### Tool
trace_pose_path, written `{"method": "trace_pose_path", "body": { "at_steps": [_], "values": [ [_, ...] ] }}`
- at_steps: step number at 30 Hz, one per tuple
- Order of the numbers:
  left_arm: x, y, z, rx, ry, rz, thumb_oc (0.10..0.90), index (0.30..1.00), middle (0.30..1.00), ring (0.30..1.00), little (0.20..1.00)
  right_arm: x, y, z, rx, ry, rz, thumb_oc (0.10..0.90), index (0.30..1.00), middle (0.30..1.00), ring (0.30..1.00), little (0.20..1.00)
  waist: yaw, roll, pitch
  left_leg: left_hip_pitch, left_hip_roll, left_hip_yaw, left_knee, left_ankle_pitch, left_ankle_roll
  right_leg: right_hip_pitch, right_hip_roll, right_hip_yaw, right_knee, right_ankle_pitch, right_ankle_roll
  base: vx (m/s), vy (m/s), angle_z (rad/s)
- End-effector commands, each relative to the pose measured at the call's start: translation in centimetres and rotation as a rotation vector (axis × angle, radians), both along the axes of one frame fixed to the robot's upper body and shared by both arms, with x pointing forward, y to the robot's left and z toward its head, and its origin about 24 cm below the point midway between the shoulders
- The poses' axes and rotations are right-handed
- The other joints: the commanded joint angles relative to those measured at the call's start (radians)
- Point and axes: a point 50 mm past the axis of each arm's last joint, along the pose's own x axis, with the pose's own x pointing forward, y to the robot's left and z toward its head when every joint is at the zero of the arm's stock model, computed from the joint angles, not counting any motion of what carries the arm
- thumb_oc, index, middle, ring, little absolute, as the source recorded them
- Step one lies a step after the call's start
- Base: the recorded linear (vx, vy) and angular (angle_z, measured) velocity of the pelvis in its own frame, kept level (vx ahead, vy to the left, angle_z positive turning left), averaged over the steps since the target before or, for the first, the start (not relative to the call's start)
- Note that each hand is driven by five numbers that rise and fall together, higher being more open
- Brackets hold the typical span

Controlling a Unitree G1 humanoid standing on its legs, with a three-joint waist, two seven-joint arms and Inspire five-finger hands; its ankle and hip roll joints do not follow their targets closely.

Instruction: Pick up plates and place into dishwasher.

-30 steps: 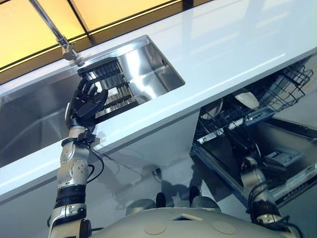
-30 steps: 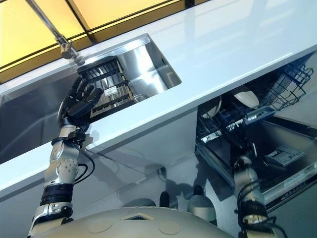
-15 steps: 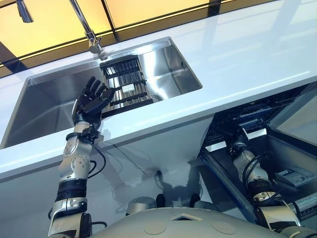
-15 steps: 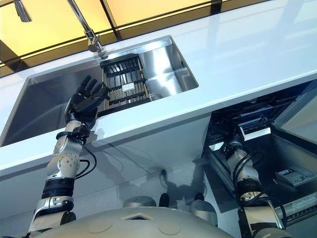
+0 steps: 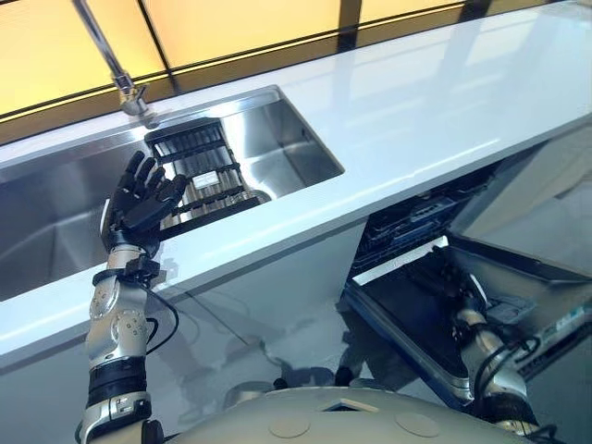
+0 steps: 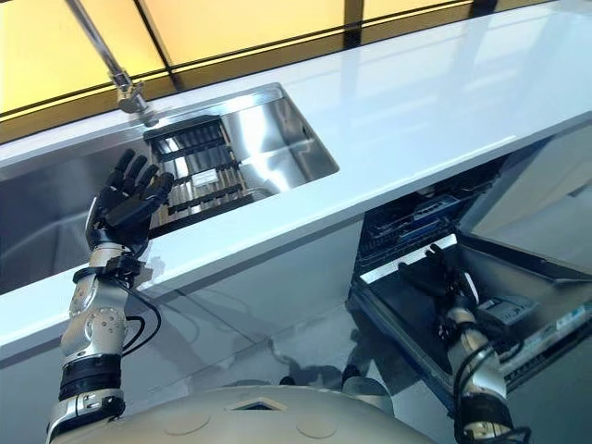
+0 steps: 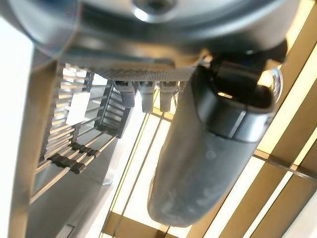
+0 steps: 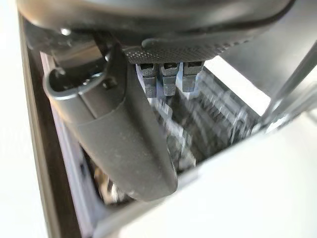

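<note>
A white desk runs across the frame, with a steel sink set into it at the upper left; a dark slatted rack sits in the sink below a tap; the left hand is raised at centre left over the sink's near edge, its fingers spread and straight, holding nothing; at the lower right, the dishwasher stands open under the desk, door down; the right hand reaches over that door towards the racks; whether its fingers are spread or curled cannot be told; no plate can be made out, the dishwasher's inside being too dark and blurred to read.
</note>
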Motion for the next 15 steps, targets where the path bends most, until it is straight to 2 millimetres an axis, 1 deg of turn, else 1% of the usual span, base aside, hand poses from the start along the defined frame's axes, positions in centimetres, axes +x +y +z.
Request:
{"method": "trace_pose_path", "body": {
  "at_steps": [1,3,5,7,9,10,11,12,15],
  "values": [
    [0.7,1.6,2.4,0.082,-0.100,0.033,0.800,0.900,0.900,0.900,0.900,4.5,-3.1,8.9,-0.330,-0.421,-0.085,0.800,0.900,0.900,0.900,0.900,-0.037,-0.013,-0.049,-0.030,-0.051,0.032,0.005,-0.045,0.056,-0.050,-0.032,-0.012,0.095,-0.037,0.092,-0.15,-0.036,-0.32],
    [1.2,1.9,2.9,0.095,-0.113,0.048,0.800,0.900,0.900,0.900,0.900,4.8,-4.3,11.5,-0.463,-0.499,-0.162,0.800,0.900,0.900,0.900,0.900,-0.048,-0.011,-0.043,-0.030,-0.048,0.042,0.005,-0.049,0.057,-0.058,-0.029,-0.001,0.106,-0.044,0.092,-0.12,-0.029,-0.35],
    [1.7,2.3,3.3,0.102,-0.121,0.063,0.800,0.900,0.900,0.900,0.900,5.1,-5.2,13.3,-0.517,-0.558,-0.219,0.800,0.900,0.900,0.900,0.900,-0.057,-0.008,-0.038,-0.029,-0.047,0.052,0.005,-0.053,0.058,-0.064,-0.026,0.009,0.115,-0.053,0.092,-0.09,-0.020,-0.24],
    [2.0,2.7,3.5,0.107,-0.125,0.071,0.800,0.900,0.900,0.900,0.900,5.2,-6.1,14.5,-0.530,-0.599,-0.267,0.800,0.900,0.900,0.900,0.900,-0.066,-0.003,-0.033,-0.028,-0.046,0.062,0.007,-0.059,0.058,-0.067,-0.024,0.015,0.121,-0.059,0.092,-0.07,-0.008,-0.22],
    [2.3,3.0,3.7,0.112,-0.126,0.073,0.800,0.900,0.900,0.900,0.900,5.0,-7.2,14.5,-0.507,-0.579,-0.300,0.800,0.900,0.900,0.900,0.900,-0.072,-0.001,-0.029,-0.027,-0.045,0.072,0.008,-0.063,0.057,-0.069,-0.023,0.018,0.124,-0.062,0.092,-0.03,0.004,-0.14],
    [2.4,3.1,3.8,0.111,-0.127,0.071,0.800,0.900,0.900,0.900,0.900,4.6,-8.0,14.1,-0.488,-0.545,-0.323,0.800,0.900,0.900,0.900,0.900,-0.077,0.000,-0.027,-0.027,-0.046,0.077,0.008,-0.065,0.057,-0.071,-0.023,0.021,0.123,-0.062,0.093,-0.01,0.009,-0.06],
    [2.4,3.1,3.8,0.112,-0.127,0.071,0.800,0.900,0.900,0.900,0.900,4.5,-8.1,14.1,-0.487,-0.538,-0.327,0.800,0.900,0.900,0.900,0.900,-0.077,0.000,-0.026,-0.027,-0.046,0.078,0.008,-0.066,0.057,-0.072,-0.023,0.021,0.122,-0.061,0.093,0.01,0.013,-0.08],
    [2.4,3.1,3.8,0.113,-0.127,0.070,0.800,0.900,0.900,0.900,0.900,3.9,-8.9,13.5,-0.488,-0.491,-0.349,0.800,0.900,0.900,0.900,0.900,-0.082,-0.001,-0.023,-0.027,-0.046,0.084,0.009,-0.068,0.057,-0.075,-0.024,0.024,0.123,-0.060,0.094,0.02,0.008,-0.07],
    [2.5,2.7,3.7,0.109,-0.134,0.063,0.800,0.900,0.900,0.900,0.900,3.0,-9.9,13.1,-0.524,-0.432,-0.388,0.800,0.900,0.900,0.900,0.900,-0.088,-0.003,-0.005,-0.035,-0.046,0.087,0.028,-0.070,0.059,-0.090,-0.029,0.034,0.136,-0.060,0.092,0.03,0.001,-0.09]
  ]
}}
